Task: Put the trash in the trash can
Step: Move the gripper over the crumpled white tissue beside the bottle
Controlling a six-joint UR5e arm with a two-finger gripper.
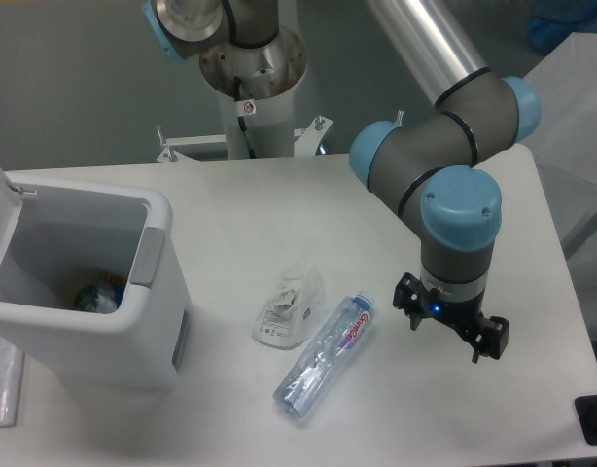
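Observation:
The crumpled clear plastic wrapper (pixel 287 304) with a white label lies on the white table near the middle. Just right of it and touching or nearly touching it, the clear water bottle (pixel 323 357) lies on its side, cap toward the upper right. The white trash can (pixel 85 282) stands at the left with its lid up, and some coloured rubbish shows inside. My gripper (pixel 450 321) hangs to the right of the bottle's cap end, a short gap away. Its black fingers (pixel 406 295) are spread wide with nothing between them.
The arm's base column (pixel 250 68) stands at the table's back edge. A black object (pixel 593 420) sits at the table's front right corner. Clear plastic (pixel 1 384) lies at the far left beside the bin. The table's right edge runs close behind my wrist.

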